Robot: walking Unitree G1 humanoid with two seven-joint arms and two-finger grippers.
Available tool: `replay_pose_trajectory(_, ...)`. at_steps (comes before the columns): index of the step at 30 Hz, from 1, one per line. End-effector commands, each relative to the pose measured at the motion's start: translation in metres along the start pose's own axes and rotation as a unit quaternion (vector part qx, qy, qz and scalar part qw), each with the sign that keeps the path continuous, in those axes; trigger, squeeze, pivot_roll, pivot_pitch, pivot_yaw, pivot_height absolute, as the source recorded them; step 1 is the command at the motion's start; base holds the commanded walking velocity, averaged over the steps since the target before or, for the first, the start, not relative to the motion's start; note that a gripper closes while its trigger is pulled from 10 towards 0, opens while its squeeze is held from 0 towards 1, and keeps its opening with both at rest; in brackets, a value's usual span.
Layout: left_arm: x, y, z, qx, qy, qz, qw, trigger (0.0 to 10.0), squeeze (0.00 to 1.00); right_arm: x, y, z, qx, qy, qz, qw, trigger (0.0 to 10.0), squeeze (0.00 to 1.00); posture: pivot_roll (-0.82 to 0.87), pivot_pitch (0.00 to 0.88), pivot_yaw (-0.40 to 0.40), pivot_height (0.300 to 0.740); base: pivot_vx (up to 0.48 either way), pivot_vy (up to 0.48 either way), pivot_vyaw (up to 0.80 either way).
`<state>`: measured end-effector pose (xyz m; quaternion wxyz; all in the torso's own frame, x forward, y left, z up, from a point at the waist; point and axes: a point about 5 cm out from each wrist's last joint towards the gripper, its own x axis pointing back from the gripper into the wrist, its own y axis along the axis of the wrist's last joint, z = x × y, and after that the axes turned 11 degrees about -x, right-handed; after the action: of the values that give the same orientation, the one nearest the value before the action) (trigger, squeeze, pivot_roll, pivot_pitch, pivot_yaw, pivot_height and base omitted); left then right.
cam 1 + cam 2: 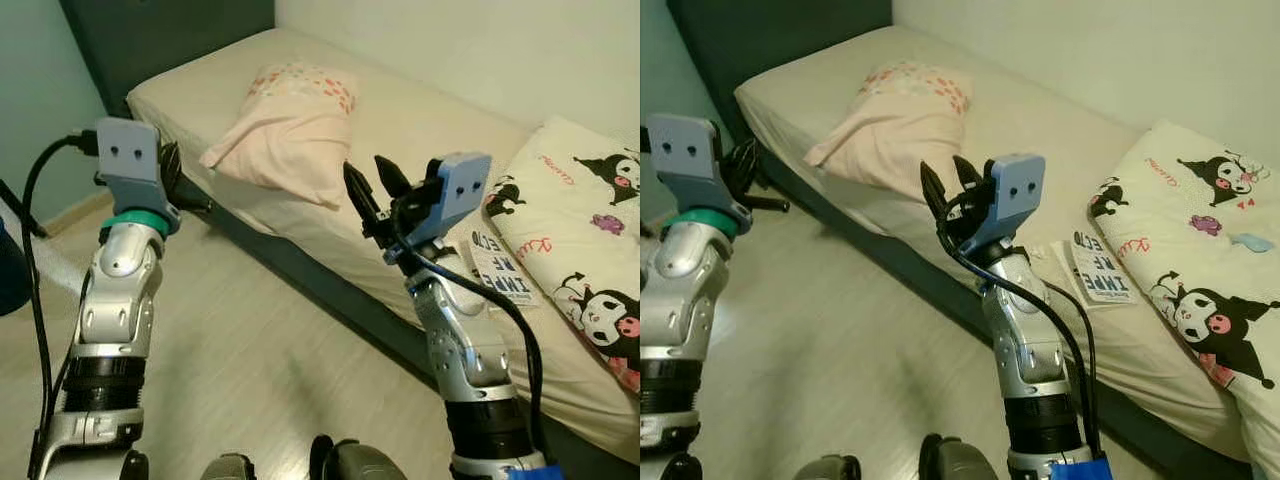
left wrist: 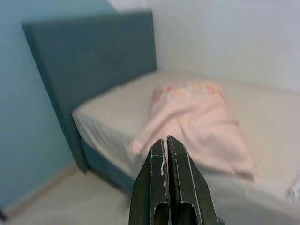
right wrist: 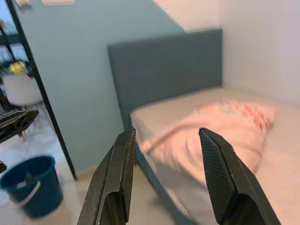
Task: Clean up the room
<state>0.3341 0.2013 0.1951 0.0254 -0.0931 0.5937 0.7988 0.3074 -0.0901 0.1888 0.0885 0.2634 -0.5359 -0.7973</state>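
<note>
We face the bed, where the pink pillow lies askew, well below the headboard. Our right gripper is spread and empty, the left gripper clenched on nothing. Approach the pillow's edge squarely.

A low bed with a cream sheet runs along the pale wall, its dark teal headboard standing against a light blue wall. The floor beside the bed is light wood-look planking. Out past the blue wall, a blue bucket with a white handle sits on a paler floor, next to a thin black upright frame. Behind that frame stands something white with a yellow item on top, too blurred to identify.
</note>
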Motion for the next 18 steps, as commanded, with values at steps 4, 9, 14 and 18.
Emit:
replay_pose_trajectory(4,0.032,-0.071,-0.017,-0.012,-0.018,0.124,0.992,10.0,0.00,0.030,-0.062,-0.018,-0.007,-0.052,0.113,0.992,10.0,0.00,-0.03,0.046,-0.019,0.740,0.000,0.000,0.00)
replay_pose_trajectory(9,0.058,-0.106,-0.026,-0.026,-0.045,0.186,0.981,10.0,0.00,0.049,-0.091,-0.020,-0.018,-0.070,0.168,0.983,10.0,0.00,-0.02,0.057,-0.018,0.740,0.000,0.000,0.00)
replay_pose_trajectory(14,0.082,-0.127,-0.038,-0.013,-0.080,0.229,0.970,10.0,0.00,0.056,-0.099,-0.018,-0.022,-0.073,0.182,0.980,10.0,0.00,-0.02,0.082,-0.019,0.740,0.000,0.000,0.00)
replay_pose_trajectory(18,0.094,-0.138,-0.042,-0.005,-0.082,0.249,0.965,10.0,0.00,0.061,-0.103,-0.021,-0.020,-0.081,0.185,0.979,10.0,0.00,-0.04,0.086,-0.021,0.740,0.000,0.000,0.00)
